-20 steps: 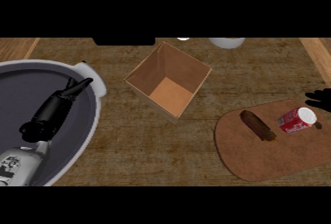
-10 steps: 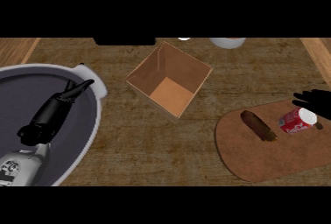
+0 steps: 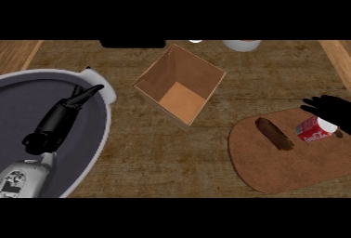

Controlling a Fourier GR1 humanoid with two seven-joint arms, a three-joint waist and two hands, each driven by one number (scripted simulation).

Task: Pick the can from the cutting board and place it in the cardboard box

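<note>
The can [image 3: 314, 130], red with a white end, stands upright at the right of the brown cutting board [image 3: 288, 167]. My right hand [image 3: 329, 108] comes in from the right edge just behind the can, its fingers spread and reaching over the can's white end, not curled round it. The open cardboard box [image 3: 179, 86] stands tilted at the upper middle of the counter, well left of the board. My left hand [image 3: 77, 98] lies far left over a grey round basin, fingers straight and held together, holding nothing.
A dark brown stick-shaped thing [image 3: 274, 134] lies on the board, left of the can. The big grey basin [image 3: 27, 102] fills the left side. A white round object [image 3: 241, 44] and a black object [image 3: 133, 43] sit at the back edge.
My right hand has come further in from the right edge, moving left and a little down onto the can's end. The can and the box have stayed put; the left arm has moved slightly right.
</note>
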